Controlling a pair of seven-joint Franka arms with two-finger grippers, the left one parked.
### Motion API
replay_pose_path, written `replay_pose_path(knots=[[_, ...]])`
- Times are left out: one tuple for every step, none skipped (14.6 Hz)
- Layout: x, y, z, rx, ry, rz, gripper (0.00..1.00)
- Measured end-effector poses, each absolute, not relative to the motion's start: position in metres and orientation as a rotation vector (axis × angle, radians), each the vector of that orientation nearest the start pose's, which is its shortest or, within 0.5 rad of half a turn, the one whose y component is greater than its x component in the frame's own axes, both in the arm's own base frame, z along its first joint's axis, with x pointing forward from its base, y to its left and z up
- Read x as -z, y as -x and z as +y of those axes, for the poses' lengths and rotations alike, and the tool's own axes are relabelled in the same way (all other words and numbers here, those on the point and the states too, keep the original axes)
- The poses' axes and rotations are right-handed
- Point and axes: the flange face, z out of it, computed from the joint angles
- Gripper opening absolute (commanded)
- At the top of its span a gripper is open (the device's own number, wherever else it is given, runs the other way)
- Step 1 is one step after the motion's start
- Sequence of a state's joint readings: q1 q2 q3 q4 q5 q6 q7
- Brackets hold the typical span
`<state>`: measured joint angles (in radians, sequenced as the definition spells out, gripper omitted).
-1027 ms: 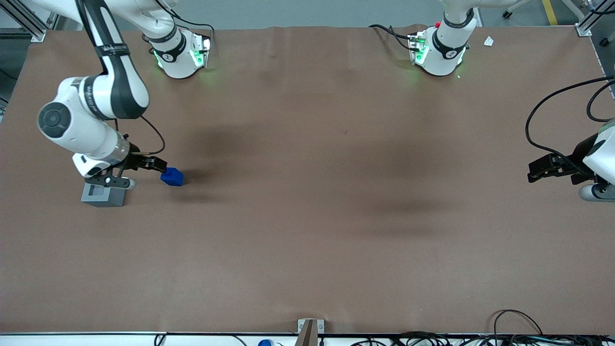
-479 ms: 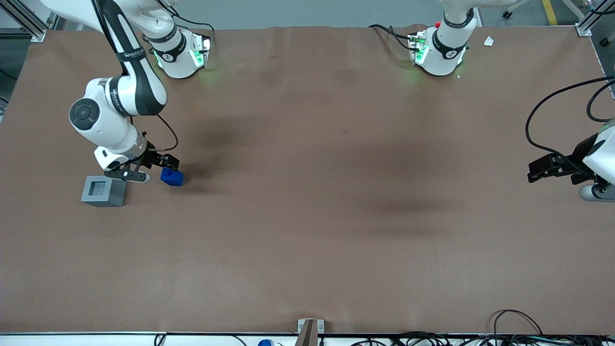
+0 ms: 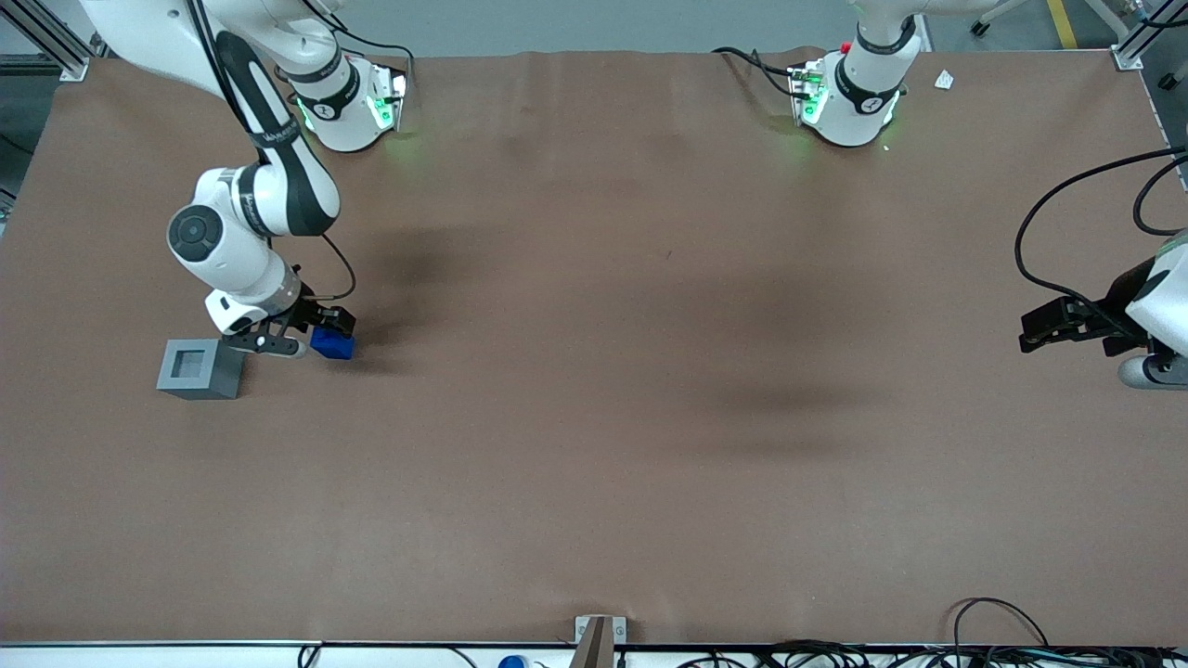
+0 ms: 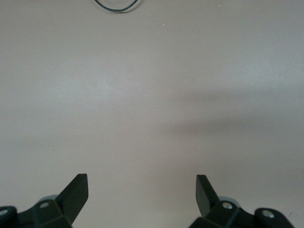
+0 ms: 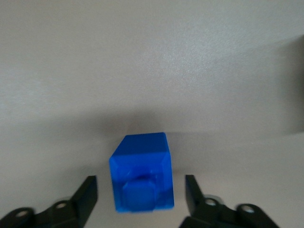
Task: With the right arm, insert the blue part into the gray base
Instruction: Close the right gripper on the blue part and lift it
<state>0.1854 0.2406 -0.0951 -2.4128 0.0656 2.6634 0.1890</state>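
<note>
Two spread fingers of the gripper (image 5: 141,195) flank the blue part (image 5: 141,173) on the brown table (image 3: 650,371); arm lettering unreadable.

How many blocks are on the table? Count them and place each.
2. The blue part lies between the open gripper's fingers; the gray base stands beside it, toward the working arm's end.

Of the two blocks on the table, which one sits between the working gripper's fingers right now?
The blue part: the right arm's gripper is open with a finger on either side of it, not touching. The gray base, with its square recess, stands apart beside them.
</note>
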Motion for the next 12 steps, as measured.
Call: replay_pose_path(knots=[[-0.207, -0.495, 0.041, 0.015, 3.126, 0.241, 0.56], [-0.202, -0.495, 0.041, 0.011, 3.128, 0.242, 0.50], [-0.199, -0.495, 0.041, 0.005, 3.129, 0.242, 0.43], [-0.199, -0.495, 0.041, 0.005, 3.129, 0.243, 0.37], [-0.200, -0.495, 0.041, 0.006, 3.129, 0.243, 0.30], [-0.200, -0.495, 0.041, 0.007, 3.129, 0.243, 0.23], [-0.200, -0.495, 0.041, 0.008, 3.129, 0.243, 0.17], [-0.201, -0.496, 0.041, 0.008, 3.128, 0.243, 0.14], [-0.202, -0.497, 0.041, 0.011, 3.128, 0.243, 0.13], [-0.204, -0.499, 0.041, 0.017, 3.127, 0.243, 0.12], [-0.206, -0.502, 0.041, 0.019, 3.126, 0.244, 0.12], [-0.210, -0.505, 0.040, 0.020, 3.126, 0.247, 0.11]])
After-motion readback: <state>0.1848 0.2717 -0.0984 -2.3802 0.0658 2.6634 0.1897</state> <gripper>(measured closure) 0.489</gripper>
